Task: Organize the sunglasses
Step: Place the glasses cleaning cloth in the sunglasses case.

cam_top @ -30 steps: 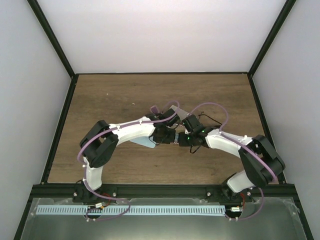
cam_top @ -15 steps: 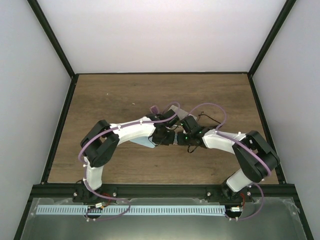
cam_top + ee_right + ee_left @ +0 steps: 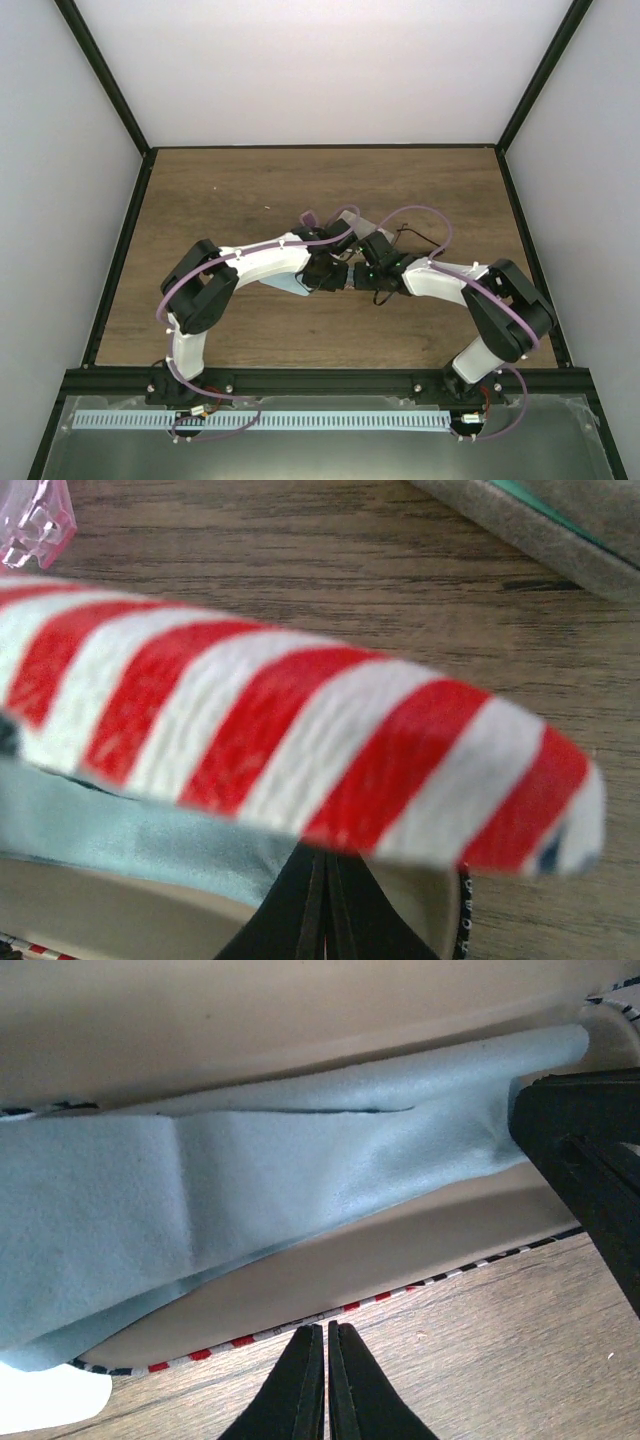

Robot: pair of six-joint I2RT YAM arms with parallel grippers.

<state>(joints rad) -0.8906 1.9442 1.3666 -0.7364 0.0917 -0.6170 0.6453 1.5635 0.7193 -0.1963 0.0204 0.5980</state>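
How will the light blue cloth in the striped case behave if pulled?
Likely floppy: the light blue cloth lies folded and sagging inside the striped case. Thin, so probably light. Its fuzzy nap should grip rather than slip.

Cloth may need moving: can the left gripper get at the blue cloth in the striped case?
Probably yes: the blue cloth lies exposed in the open striped case just ahead of the left gripper, though its jaws are shut.

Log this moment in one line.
left pincer shut | right pincer shut under striped case lid | blue cloth inside case | pink sunglasses outside case
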